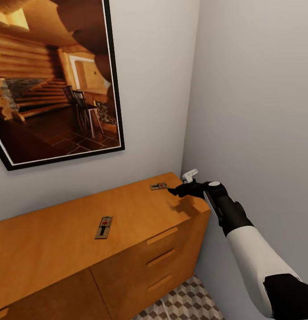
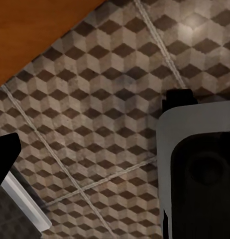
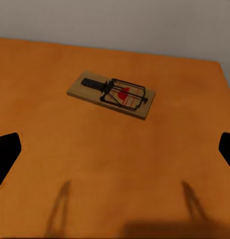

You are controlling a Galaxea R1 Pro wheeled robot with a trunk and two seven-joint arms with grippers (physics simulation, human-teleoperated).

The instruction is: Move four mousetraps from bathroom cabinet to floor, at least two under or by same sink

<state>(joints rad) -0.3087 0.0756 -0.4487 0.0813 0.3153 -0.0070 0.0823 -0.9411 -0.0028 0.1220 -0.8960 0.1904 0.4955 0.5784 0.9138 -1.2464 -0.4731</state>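
Two mousetraps lie on top of the orange-brown cabinet (image 1: pixel 60 240): one (image 1: pixel 158 186) near its far right corner, the other (image 1: pixel 103 227) at mid-top. My right gripper (image 1: pixel 176 191) hovers just right of the corner mousetrap, fingers pointing at it. In the right wrist view that mousetrap (image 3: pixel 111 94) lies a short way ahead on the cabinet top (image 3: pixel 95 164), and the right gripper (image 3: pixel 115 149) is open and holds nothing. My left gripper (image 2: pixel 115 154) hangs open over the cube-patterned bathroom floor (image 2: pixel 105 114), beside the cabinet's side (image 2: pixel 30 35). The sink is out of view.
A large framed picture (image 1: pixel 51 80) hangs on the wall behind the cabinet. The cabinet stands in a room corner, with a grey wall (image 1: pixel 260 111) close on its right. A strip of tiled floor (image 1: pixel 185 304) shows below the drawers. Part of my own body (image 2: pixel 199 169) shows in the left wrist view.
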